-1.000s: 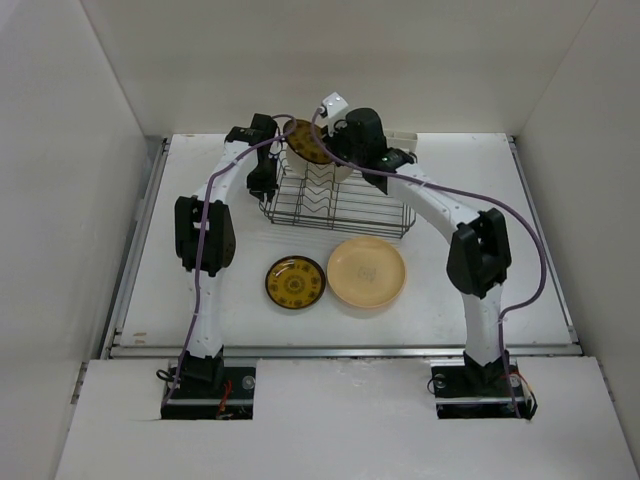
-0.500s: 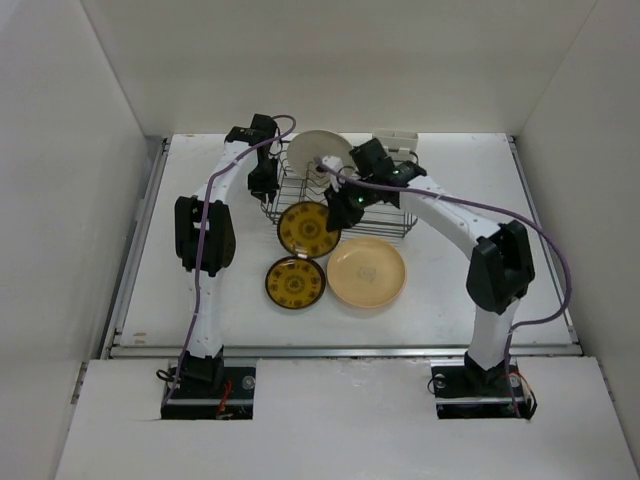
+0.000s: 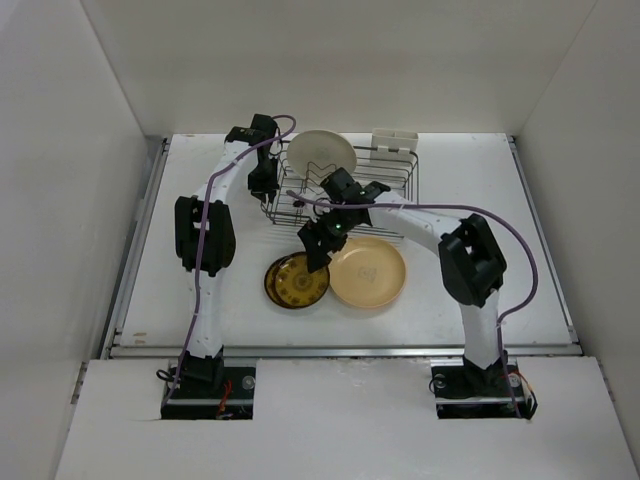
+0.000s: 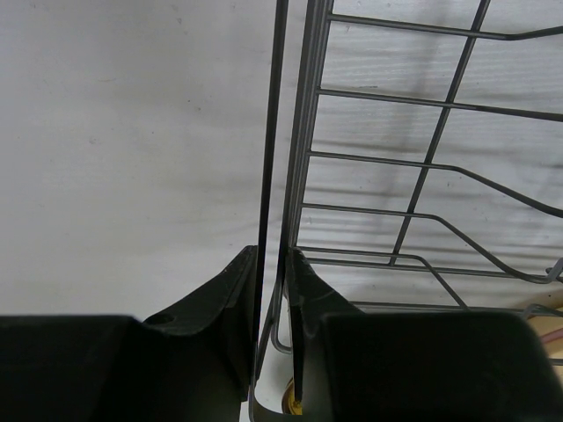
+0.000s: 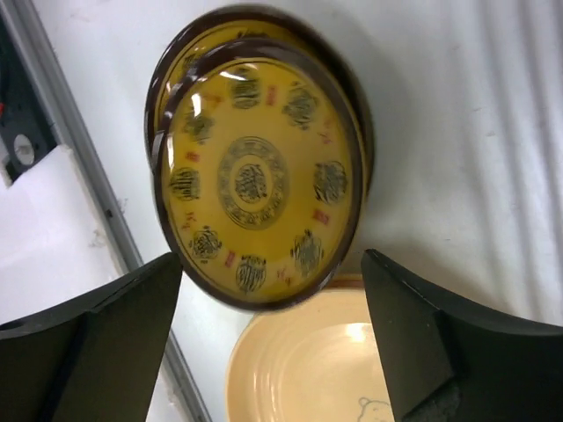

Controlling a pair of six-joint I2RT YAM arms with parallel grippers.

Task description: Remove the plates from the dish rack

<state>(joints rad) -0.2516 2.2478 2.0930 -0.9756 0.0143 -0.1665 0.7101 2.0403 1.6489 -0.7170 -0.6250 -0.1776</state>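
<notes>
The black wire dish rack (image 3: pixel 385 200) stands at the back of the table with a cream plate (image 3: pixel 320 153) upright in its far left corner. My left gripper (image 3: pixel 268 192) is shut on the rack's left rim wire (image 4: pixel 310 132), which runs between its fingers (image 4: pixel 233 281). My right gripper (image 3: pixel 314 252) hangs open just above an amber-brown patterned plate (image 5: pixel 255 176). That plate rests slightly off-centre on a second amber-brown plate (image 5: pixel 352 79) and is free of the fingers (image 5: pixel 132 308). A peach-yellow plate (image 3: pixel 367 272) lies flat beside them.
A small white plastic holder (image 3: pixel 395 140) is clipped to the rack's back right edge. White walls enclose the table on the left, right and back. A metal rail (image 3: pixel 340 350) runs along the table's near edge.
My right gripper carried the amber-brown plate from the rack down onto the other amber-brown plate and opened, letting it go. The left gripper has stayed on the rack's rim.
</notes>
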